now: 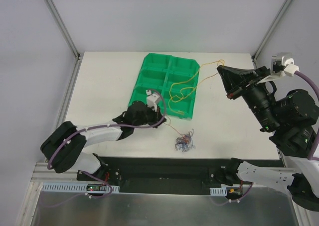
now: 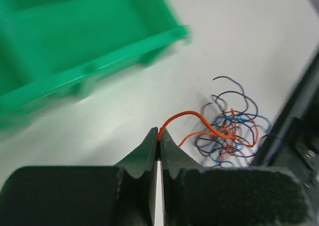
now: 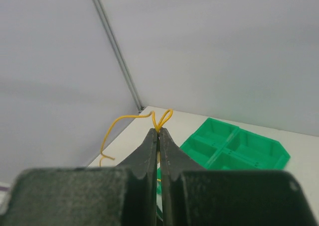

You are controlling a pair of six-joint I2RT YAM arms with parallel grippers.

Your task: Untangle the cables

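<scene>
A small tangle of blue, purple and orange cables [image 1: 184, 140] lies on the white table near the front edge; it also shows in the left wrist view [image 2: 230, 134]. My left gripper [image 2: 160, 133] is shut on an orange cable [image 2: 187, 116] that runs from the tangle. In the top view my left gripper [image 1: 160, 117] sits by the green tray's near edge. My right gripper [image 1: 220, 68] is raised at the right and shut on a yellow cable [image 1: 182, 89] that hangs in loops over the tray. The yellow cable [image 3: 130, 117] loops out past my right gripper [image 3: 159, 131].
A green tray [image 1: 149, 74] with several compartments lies at the table's middle back; it also shows in the left wrist view [image 2: 84, 42] and the right wrist view [image 3: 234, 146]. Metal frame posts stand at the back corners. A black strip runs along the front edge.
</scene>
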